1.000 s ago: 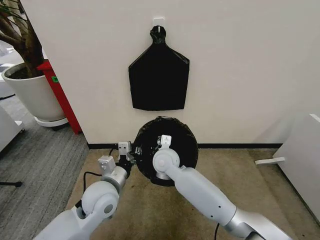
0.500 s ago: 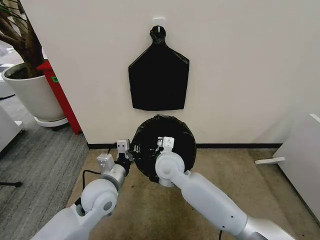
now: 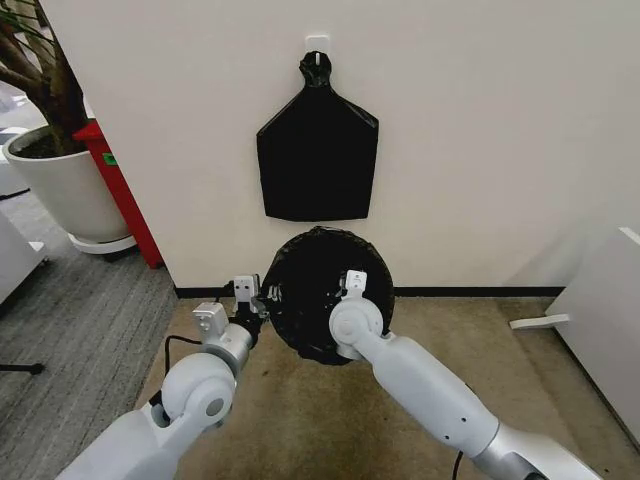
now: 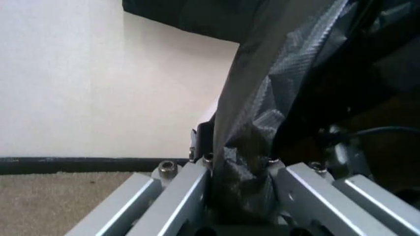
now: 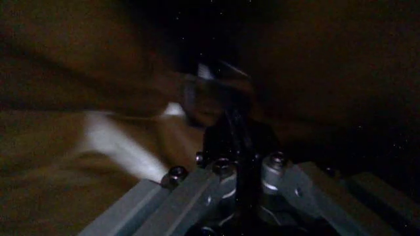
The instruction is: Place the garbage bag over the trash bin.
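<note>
My head view is bright and even with soft shadows, the left wrist view goes soft up close on the garbage bag, and my right wrist view is dark and smeared.

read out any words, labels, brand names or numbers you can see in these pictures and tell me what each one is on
There is no text that can be read.
The red stand beside the plant pot carries a small green mark, too small to read.
The garbage bag, the hanging black bag bundle and both arms show no lettering.
</note>
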{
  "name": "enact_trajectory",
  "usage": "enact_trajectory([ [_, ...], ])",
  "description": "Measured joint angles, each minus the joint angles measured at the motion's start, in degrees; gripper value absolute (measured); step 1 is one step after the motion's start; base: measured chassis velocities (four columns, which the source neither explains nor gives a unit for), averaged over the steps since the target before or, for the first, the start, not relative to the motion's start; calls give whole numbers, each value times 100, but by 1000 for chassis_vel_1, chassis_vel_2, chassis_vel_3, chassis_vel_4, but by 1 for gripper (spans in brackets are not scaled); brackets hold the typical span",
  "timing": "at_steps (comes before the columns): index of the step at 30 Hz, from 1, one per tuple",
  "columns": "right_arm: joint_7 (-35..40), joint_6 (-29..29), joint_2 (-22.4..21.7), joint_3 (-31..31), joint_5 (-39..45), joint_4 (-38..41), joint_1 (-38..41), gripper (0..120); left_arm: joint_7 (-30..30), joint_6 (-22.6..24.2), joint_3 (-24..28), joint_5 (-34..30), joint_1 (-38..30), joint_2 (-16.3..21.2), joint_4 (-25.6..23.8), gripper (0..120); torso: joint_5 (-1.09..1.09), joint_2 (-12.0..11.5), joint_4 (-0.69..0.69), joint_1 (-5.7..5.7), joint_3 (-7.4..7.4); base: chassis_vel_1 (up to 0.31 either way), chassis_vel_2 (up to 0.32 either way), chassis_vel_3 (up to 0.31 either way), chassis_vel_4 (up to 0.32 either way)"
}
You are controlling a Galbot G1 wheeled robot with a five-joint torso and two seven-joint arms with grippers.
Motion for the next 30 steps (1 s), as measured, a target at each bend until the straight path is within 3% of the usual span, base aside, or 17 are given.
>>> enact_trajectory([
  [6,40,5,98,-74,165,223,210,0,5,0,4,3,-3,0,13,1,-2,0,0,0,0,0,0,0,0],
  [17,-321,-1,330,111,-171,-705,454,0,35,-1,-60,2,216,71,-198,1,0,0,1,0,0,0,0,0,0],
  [30,-159,73,348,-259,224,132,295,0,40,-8,-27,14,89,32,-91,1,-1,0,0,0,0,0,0,0,0],
])
